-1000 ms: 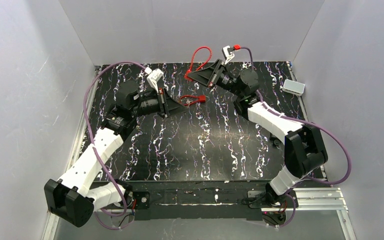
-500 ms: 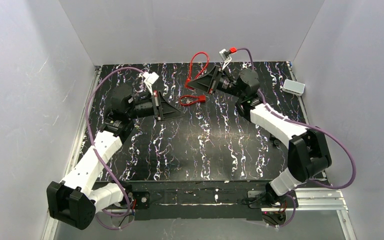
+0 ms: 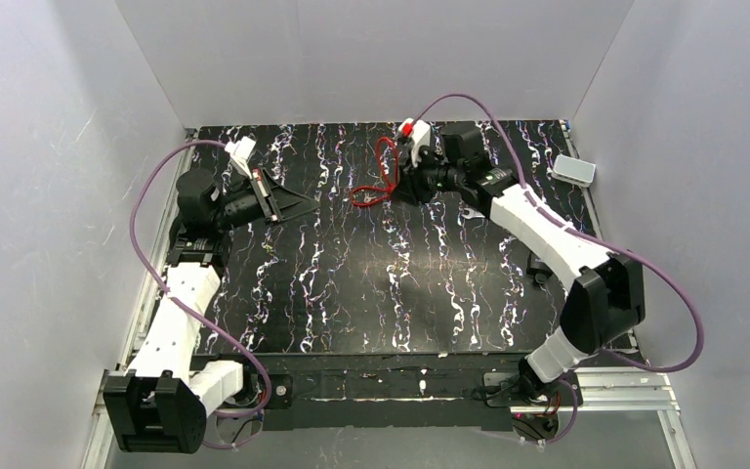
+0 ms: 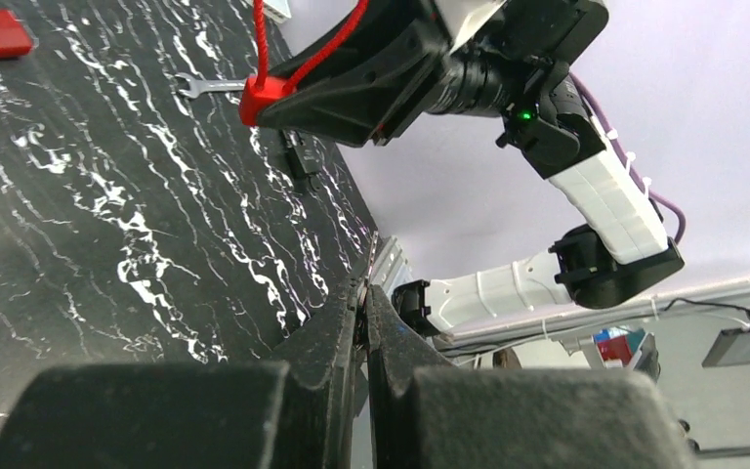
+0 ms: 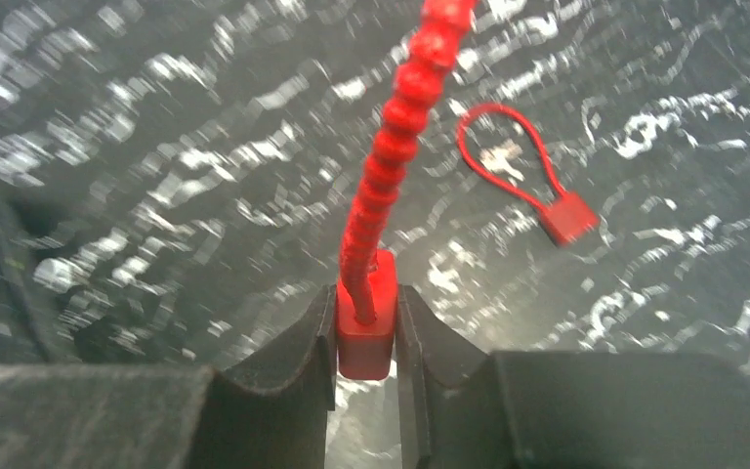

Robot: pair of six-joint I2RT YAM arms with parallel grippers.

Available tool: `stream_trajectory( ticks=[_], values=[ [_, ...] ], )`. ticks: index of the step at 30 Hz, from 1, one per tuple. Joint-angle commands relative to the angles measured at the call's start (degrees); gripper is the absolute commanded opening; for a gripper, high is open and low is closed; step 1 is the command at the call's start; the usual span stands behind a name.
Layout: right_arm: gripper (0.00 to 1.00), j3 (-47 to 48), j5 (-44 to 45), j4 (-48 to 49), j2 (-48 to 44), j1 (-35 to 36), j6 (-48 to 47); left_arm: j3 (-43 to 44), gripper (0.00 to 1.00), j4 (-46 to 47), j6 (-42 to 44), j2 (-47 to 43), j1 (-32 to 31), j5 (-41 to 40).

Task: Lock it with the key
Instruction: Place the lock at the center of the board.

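No text, label or brand can be read; no number or sign either.

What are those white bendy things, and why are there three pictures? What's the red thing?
They are two robot arms bolted to a black table. Each arm ends in a two-finger pincher called a gripper. One picture looks down from above. The other two come from small cameras on the arms' wrists, so you see each arm's own fingers up close. The right gripper is squeezing a small red block with a bumpy red cord. The left gripper is closed, with a thin key in it. A second red block with a loop lies on the table.
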Motion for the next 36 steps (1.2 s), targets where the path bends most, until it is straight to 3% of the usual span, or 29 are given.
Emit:
stream_trajectory(
  ticks=[1,7,15,23,33,36],
  values=[
    [0.01,5.3,13.7,-15.2,5.2,2.8,-21.7,-0.9,0.00,0.9,-0.3,-0.9,2.7,2.3],
    [0.04,9.0,31.9,-19.5,15.4,10.0,-31.5,-0.9,0.00,0.9,-0.2,-0.5,8.2,2.4],
    [0.03,14.6,45.2,-20.2,26.1,13.0,-35.2,-3.0,0.00,0.9,0.2,-1.0,12.5,4.7],
    [0.06,12.8,49.1,-15.5,28.0,15.1,-39.6,-4.6,0.00,0.8,1.3,-1.4,15.3,6.9],
    [0.15,14.8,51.1,-15.2,31.5,17.4,-41.0,-4.6,0.00,0.8,1.2,-1.0,15.6,7.4],
    [0.22,15.2,51.4,-15.5,32.5,17.4,-41.2,-4.5,0.00,0.8,0.8,-1.3,15.7,7.9]
  ],
)
